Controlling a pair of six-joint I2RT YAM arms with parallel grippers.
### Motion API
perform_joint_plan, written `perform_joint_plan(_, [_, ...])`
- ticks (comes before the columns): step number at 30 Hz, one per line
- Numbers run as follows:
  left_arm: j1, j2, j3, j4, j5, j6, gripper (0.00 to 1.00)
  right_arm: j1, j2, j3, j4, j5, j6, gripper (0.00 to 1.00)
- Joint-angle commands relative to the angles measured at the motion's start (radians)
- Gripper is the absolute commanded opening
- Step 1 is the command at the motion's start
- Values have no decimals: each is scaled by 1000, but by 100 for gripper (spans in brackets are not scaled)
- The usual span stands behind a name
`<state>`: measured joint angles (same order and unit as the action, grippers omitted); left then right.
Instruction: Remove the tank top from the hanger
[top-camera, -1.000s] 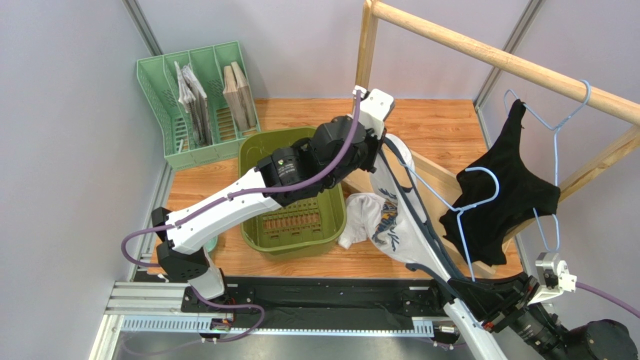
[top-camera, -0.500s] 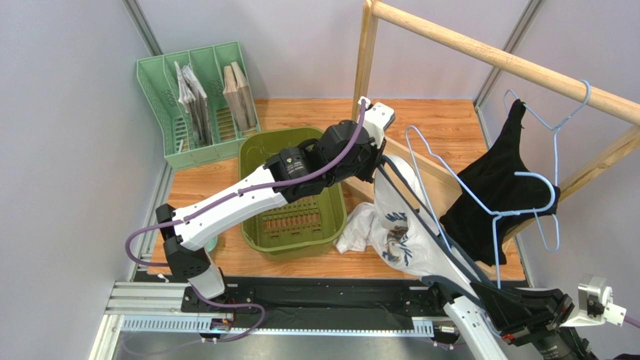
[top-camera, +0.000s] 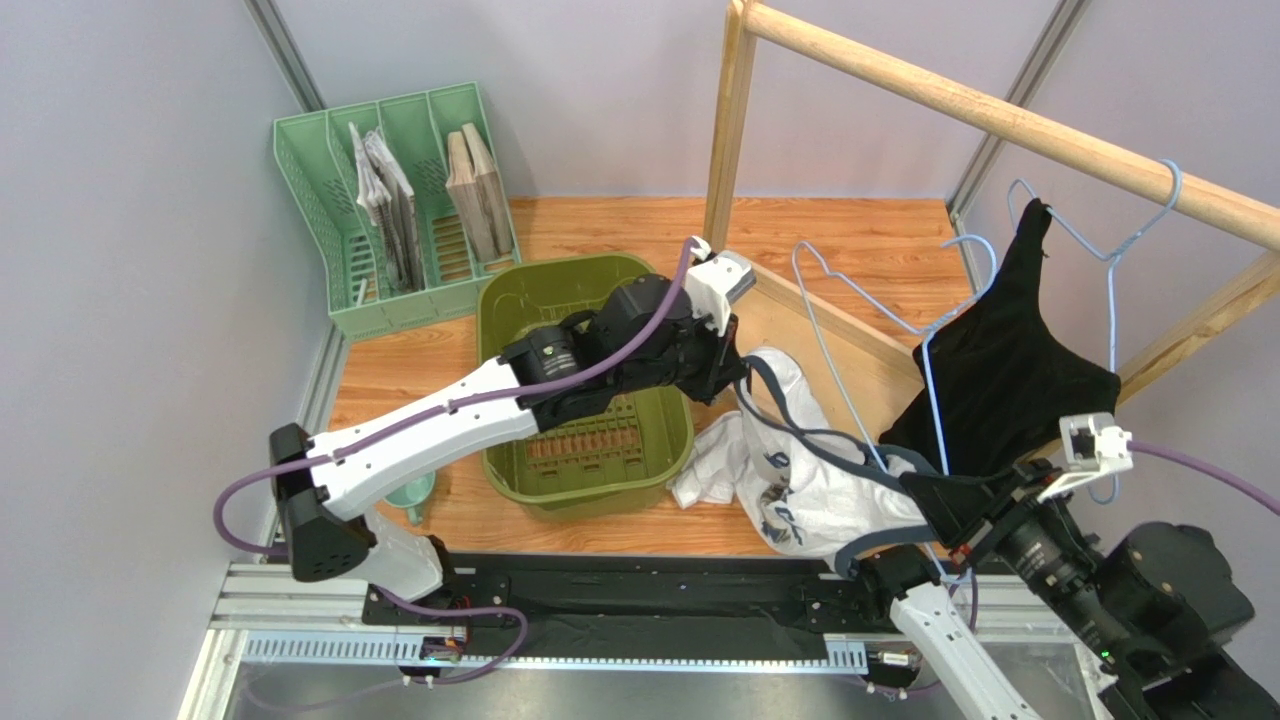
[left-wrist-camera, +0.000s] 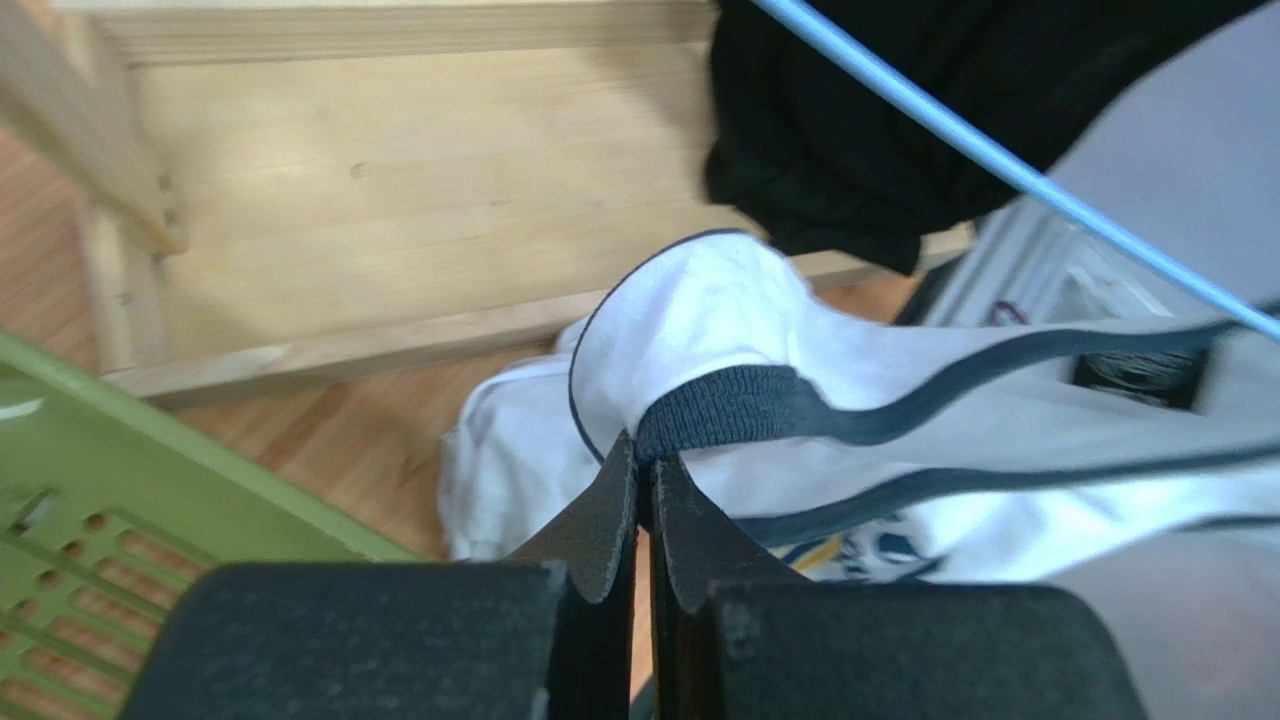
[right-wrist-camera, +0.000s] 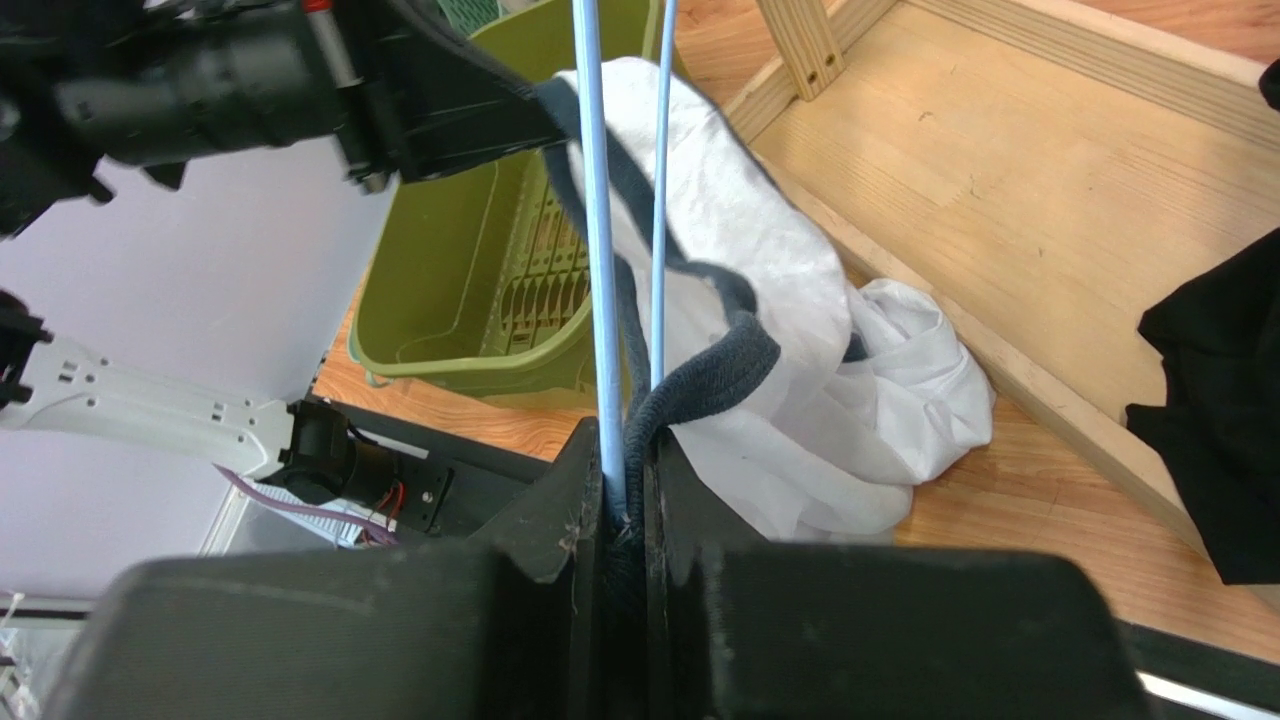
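The white tank top (top-camera: 804, 488) with dark trim and a printed front hangs stretched between my two grippers above the wooden floor. My left gripper (top-camera: 736, 383) is shut on one dark strap (left-wrist-camera: 751, 402), right beside the green basket. My right gripper (top-camera: 939, 503) is shut on the light blue wire hanger (top-camera: 930, 398) together with another dark strap (right-wrist-camera: 706, 383). The hanger wire (right-wrist-camera: 601, 225) rises from the right jaws, with the tank top (right-wrist-camera: 751, 270) draped behind it. In the left wrist view the tank top (left-wrist-camera: 706, 323) fills the middle.
A green basket (top-camera: 519, 300) stands left of the tank top. A green file rack (top-camera: 323, 225) with papers is at back left. A wooden clothes rail (top-camera: 962, 105) carries a black garment (top-camera: 1007, 368) on a second blue hanger (top-camera: 1115, 270).
My left gripper has moved down and left toward the basket with the strap. The right arm has swung in, and the hanger has tipped back toward the rail. The tank top hangs lower.
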<state>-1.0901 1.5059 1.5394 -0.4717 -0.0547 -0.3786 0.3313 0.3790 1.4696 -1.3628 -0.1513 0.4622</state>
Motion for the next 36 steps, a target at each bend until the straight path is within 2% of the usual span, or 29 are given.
perform_joint_plan(1, [6,-119,-85,157,170,-58,0,3,18,-69,166,19,29,0])
perform_joint_plan(5, [4,-135,-130,179,263,-74,0,5,20,-178,258,-17,55,0])
perform_joint_plan(8, [4,-141,-128,107,231,-43,15,3,24,-242,321,-19,61,0])
perform_joint_plan(9, [6,-159,-128,93,208,-37,30,3,29,-256,330,-17,61,0])
perform_joint_plan(11, [6,-185,-133,71,119,-23,46,5,38,-284,358,-2,58,0])
perform_joint_plan(12, [4,-212,-133,56,90,-4,59,5,47,-290,375,5,55,0])
perform_joint_plan(15, [4,-233,-84,21,3,24,73,3,83,-311,415,16,49,0])
perform_joint_plan(18, [4,-185,49,-18,48,40,74,5,119,-334,462,18,47,0])
perform_joint_plan(19, [6,-165,115,-18,121,30,75,3,129,-338,473,15,49,0])
perform_joint_plan(22, [6,-81,217,5,180,-14,75,5,155,-351,504,1,46,0])
perform_joint_plan(30, [6,131,384,73,182,-74,74,5,169,-374,518,-31,36,0])
perform_joint_plan(36, [6,220,430,96,177,-143,73,5,149,-391,508,-56,29,0])
